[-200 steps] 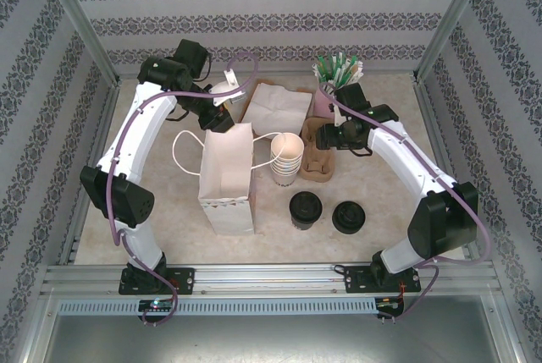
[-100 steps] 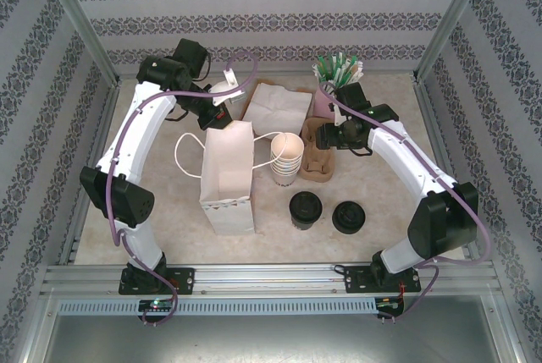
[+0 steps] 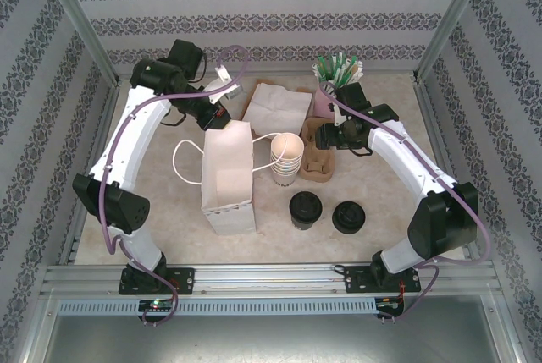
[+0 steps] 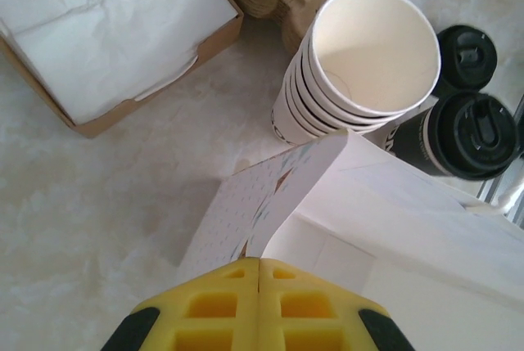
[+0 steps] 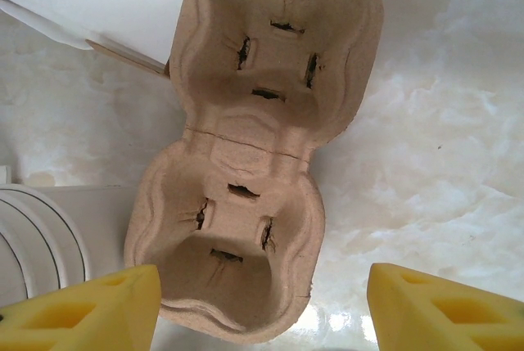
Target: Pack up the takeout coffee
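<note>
On a pale marbled desk (image 3: 169, 211) walled with patterned wallpaper (image 3: 271, 24), the left gripper (image 4: 259, 265) pinches the rim of one white paper bag (image 3: 227, 185); the right gripper (image 5: 262, 277) hangs open over one pulp cup carrier (image 5: 262, 81). The takeout coffee (image 3: 305, 209) stands between the bag and one lid stack (image 3: 349, 217), near one cup stack (image 3: 286, 156).

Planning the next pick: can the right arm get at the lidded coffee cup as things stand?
Probably yes. The right pincer is open and empty above the cup carrier; the lidded coffee cup stands uncovered nearby, between paper bag and lid stack.
</note>
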Robot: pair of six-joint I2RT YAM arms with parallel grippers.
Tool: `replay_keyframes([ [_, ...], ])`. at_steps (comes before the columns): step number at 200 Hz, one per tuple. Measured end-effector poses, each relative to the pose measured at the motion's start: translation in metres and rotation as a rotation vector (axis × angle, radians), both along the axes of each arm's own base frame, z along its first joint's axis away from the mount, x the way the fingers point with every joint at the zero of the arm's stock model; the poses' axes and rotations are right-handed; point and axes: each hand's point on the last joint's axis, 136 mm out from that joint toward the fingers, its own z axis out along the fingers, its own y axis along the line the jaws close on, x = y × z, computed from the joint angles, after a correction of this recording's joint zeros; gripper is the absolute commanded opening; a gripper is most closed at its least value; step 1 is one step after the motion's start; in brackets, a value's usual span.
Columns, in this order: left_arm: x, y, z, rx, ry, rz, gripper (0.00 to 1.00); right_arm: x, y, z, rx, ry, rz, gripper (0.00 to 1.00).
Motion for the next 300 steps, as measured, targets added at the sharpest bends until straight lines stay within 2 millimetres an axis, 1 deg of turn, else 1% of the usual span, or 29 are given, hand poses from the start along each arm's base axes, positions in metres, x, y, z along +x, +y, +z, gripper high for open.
replay_keyframes([
  [20,-0.002,0.001,0.004,-0.018,0.031,0.069,0.00,0.000,0.001,0.000,0.005,0.001,0.003,0.68],
  [37,-0.001,0.003,0.002,-0.020,0.065,0.129,0.00,-0.001,0.002,0.000,0.009,0.002,0.005,0.68],
  [58,0.003,0.007,-0.004,-0.005,0.105,0.200,0.00,-0.001,0.002,0.000,0.012,0.004,0.006,0.68],
  [91,0.012,0.011,-0.021,0.025,0.177,0.287,0.00,-0.001,0.002,0.000,0.011,0.004,0.007,0.68],
  [111,0.015,0.015,-0.027,0.049,0.199,0.333,0.00,0.000,0.003,-0.002,0.010,0.010,0.007,0.68],
  [150,0.015,0.024,-0.030,0.085,0.213,0.409,0.00,0.002,0.003,-0.016,0.000,0.046,0.005,0.67],
  [171,0.011,0.029,-0.032,0.100,0.218,0.434,0.00,0.002,0.007,-0.026,-0.008,0.075,0.008,0.65],
  [177,0.010,0.030,-0.032,0.101,0.217,0.439,0.03,0.002,0.009,-0.029,-0.010,0.083,0.009,0.65],
  [187,0.009,0.031,-0.031,0.100,0.215,0.446,0.11,0.002,0.013,-0.032,-0.011,0.091,0.013,0.65],
  [201,0.009,0.031,-0.027,0.092,0.207,0.453,0.24,0.005,0.018,-0.033,-0.012,0.094,0.018,0.64],
  [214,0.008,0.030,-0.024,0.077,0.205,0.456,0.40,0.006,0.021,-0.034,-0.012,0.094,0.021,0.64],
  [232,0.006,0.027,-0.018,0.048,0.207,0.462,0.56,0.008,0.023,-0.033,-0.015,0.092,0.019,0.65],
  [253,0.004,0.025,-0.010,0.022,0.192,0.459,0.62,0.011,0.022,-0.030,-0.015,0.082,0.005,0.65],
  [273,0.002,0.027,-0.002,0.011,0.163,0.463,0.64,0.015,0.022,-0.027,-0.016,0.070,-0.003,0.63],
  [300,-0.002,0.035,0.017,-0.014,0.078,0.507,0.65,0.018,0.023,-0.026,-0.014,0.067,-0.011,0.61],
])
